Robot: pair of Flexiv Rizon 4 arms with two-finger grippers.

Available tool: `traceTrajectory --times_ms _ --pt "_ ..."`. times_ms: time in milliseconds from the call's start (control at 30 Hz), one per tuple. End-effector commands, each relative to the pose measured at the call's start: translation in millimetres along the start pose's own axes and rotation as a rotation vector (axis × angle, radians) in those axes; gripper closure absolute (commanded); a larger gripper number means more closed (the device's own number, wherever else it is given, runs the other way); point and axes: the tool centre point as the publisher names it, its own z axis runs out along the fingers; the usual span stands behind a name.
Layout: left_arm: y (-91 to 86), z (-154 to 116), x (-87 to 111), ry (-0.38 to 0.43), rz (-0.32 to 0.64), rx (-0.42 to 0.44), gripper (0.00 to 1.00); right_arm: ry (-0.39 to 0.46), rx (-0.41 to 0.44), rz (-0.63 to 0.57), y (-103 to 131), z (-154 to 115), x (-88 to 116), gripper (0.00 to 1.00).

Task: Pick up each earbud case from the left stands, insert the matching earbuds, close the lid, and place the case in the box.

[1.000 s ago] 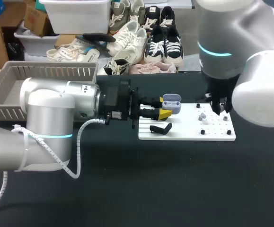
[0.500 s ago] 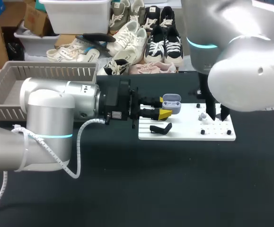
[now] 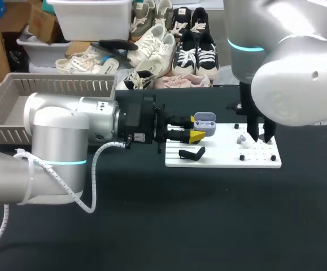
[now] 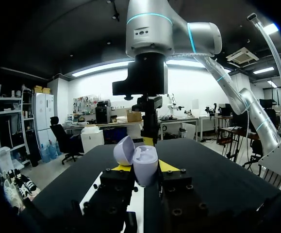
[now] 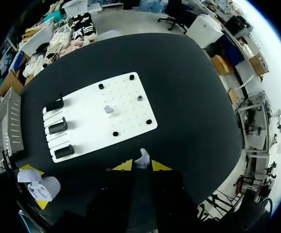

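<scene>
Pinching a small pale earbud (image 5: 141, 158) between the 2 yellow tips of the right end effector (image 5: 141, 166), clamped on it from both sides, over the dark table (image 5: 189, 97) just off the edge of the white board (image 5: 125, 92). Gripping the open lavender earbud case (image 4: 145, 162) in the left end effector (image 4: 145, 168), closed on its 2 flanks, with the lid (image 4: 123, 149) tipped back, held in the air beside the board's left end. Lying on the board among black pegs (image 5: 139, 97), a 2nd earbud (image 5: 109, 109); at its left end, 3 black stands (image 5: 57, 127), with only 1 plain in the head view and the others masked by the left end effector. Hard to tell whether anything sits in the case's sockets. Far left, a slatted grey box (image 3: 67, 86), partly covered by the left arm (image 3: 56, 121). Against 1.0 s ago: a swing of the right arm's (image 3: 299, 84) bulk across the head view, with its dark fingers now plain in front of the board's right part; no shift in the left arm or the case.
</scene>
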Motion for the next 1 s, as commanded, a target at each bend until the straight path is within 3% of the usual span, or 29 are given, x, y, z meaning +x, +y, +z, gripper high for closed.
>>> traceTrajectory --times_ms 33,167,433,733,1000 --pt "-1.4 1 0.2 0.0 0.001 -0.006 1.0 -0.005 0.001 0.003 -1 0 2 1.0" --pt "-1.4 1 0.2 0.0 0.001 -0.006 1.0 -0.008 -0.012 0.048 -2 -9 2 1.0" --pt "-1.4 1 0.2 0.0 0.001 -0.006 1.0 -0.008 0.001 0.153 4 -53 14 1.0" --pt "-1.4 1 0.2 0.0 0.001 -0.006 1.0 -0.026 -0.08 0.146 40 -103 35 1.0" --pt "-1.4 1 0.2 0.0 0.001 -0.006 1.0 -0.001 -0.067 0.104 73 -111 45 1.0"
